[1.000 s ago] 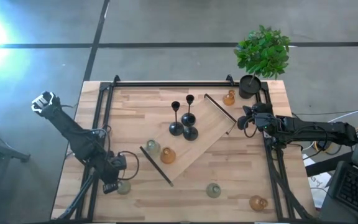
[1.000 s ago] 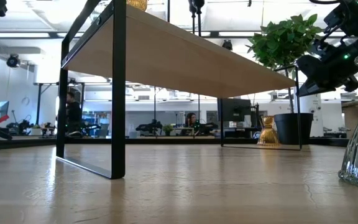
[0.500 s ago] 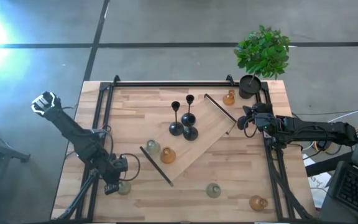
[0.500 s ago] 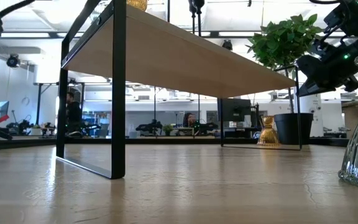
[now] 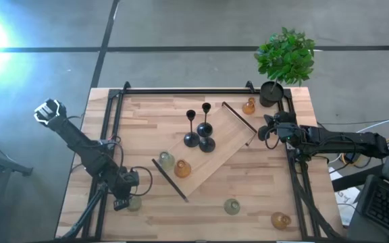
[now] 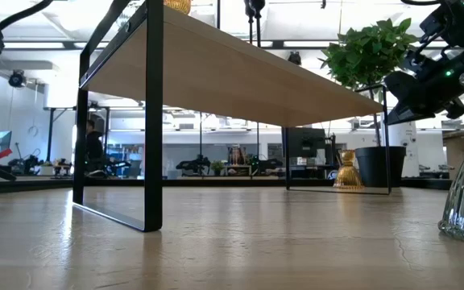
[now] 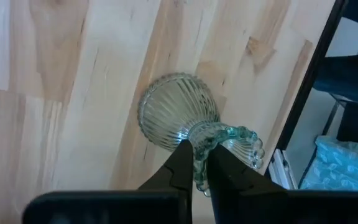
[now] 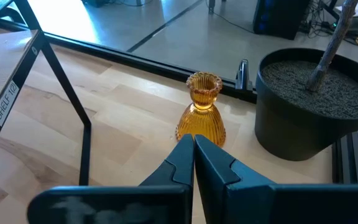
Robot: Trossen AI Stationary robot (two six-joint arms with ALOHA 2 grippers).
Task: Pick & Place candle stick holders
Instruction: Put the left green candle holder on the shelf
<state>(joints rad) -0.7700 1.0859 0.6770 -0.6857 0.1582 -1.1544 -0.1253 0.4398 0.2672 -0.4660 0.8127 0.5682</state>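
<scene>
A pale green glass candle stick holder [image 7: 176,112] stands near the table's near left corner [image 5: 134,203], and my left gripper [image 7: 200,149] is shut on it from above. On the slanted wooden shelf [image 5: 225,145] stand three black holders [image 5: 204,128], a pale green one [image 5: 165,160] and an amber one [image 5: 182,169]. Another pale green holder [image 5: 231,206] and an amber one [image 5: 280,219] stand on the table near its front edge. My right gripper [image 8: 193,140] waits shut at the right, pointing at an amber holder [image 8: 201,115] next to the plant pot. My left gripper pinches the beaded top rim [image 7: 199,171] of the pale green holder between its two fingers. One finger [image 7: 225,174] stands over the mouth, the other [image 7: 180,165] outside it. The fingers slant down from above. The holder's wide ribbed foot [image 7: 166,109] rests on the table.
A black pot with a green plant [image 5: 273,91] stands at the far right corner. A black metal frame [image 5: 181,91] runs along the table's far and side edges. The shelf's black end bars [image 5: 171,179] stick out at its two ends. Bare wood lies along the near edge [image 5: 181,216].
My left gripper has sunk a little toward the pale green holder at the near left corner. The holder has stayed in place, and so has my right arm.
</scene>
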